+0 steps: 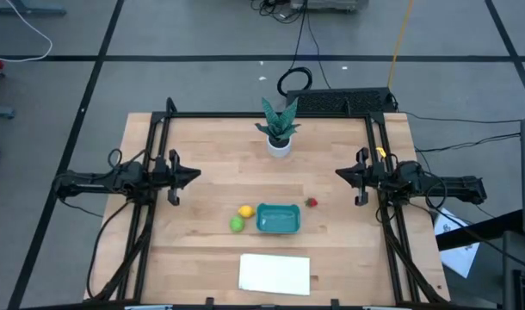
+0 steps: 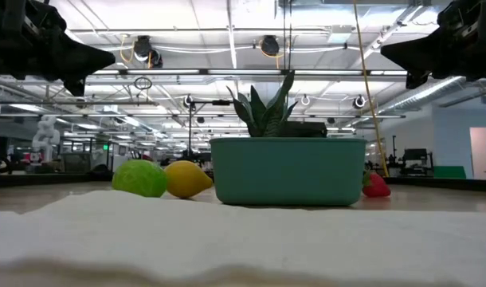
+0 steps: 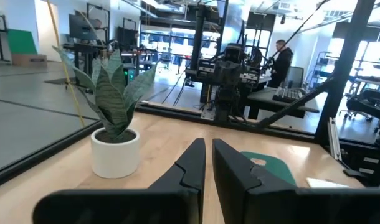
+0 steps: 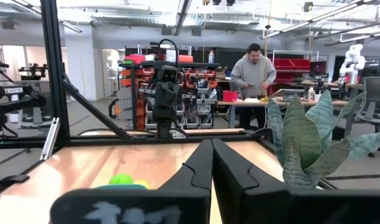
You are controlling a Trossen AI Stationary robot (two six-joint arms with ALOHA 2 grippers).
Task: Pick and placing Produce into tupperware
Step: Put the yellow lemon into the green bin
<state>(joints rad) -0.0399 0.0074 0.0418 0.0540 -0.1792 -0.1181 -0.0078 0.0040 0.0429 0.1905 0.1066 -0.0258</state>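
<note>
The teal-blue tub (image 1: 278, 219) stands on the wooden table, near the front middle; it also shows in the low view (image 2: 288, 171). The yellow fruit (image 1: 245, 211) and the lime green one (image 1: 237, 224) lie on the table just left of the tub. The small red one (image 1: 311, 202) lies right of it. My left gripper (image 1: 196, 175) hovers shut over the table's left side, and its shut fingers show in the left wrist view (image 3: 208, 155). My right gripper (image 1: 338, 173) hovers shut over the right side, and its shut fingers show in the right wrist view (image 4: 212, 155). Both are empty.
A green potted plant in a white pot (image 1: 279, 129) stands at the table's far middle. A flat white sheet (image 1: 274, 274) lies at the near edge, in front of the tub. A black frame (image 1: 159, 129) runs around the table. A person (image 4: 253, 70) stands in the room beyond.
</note>
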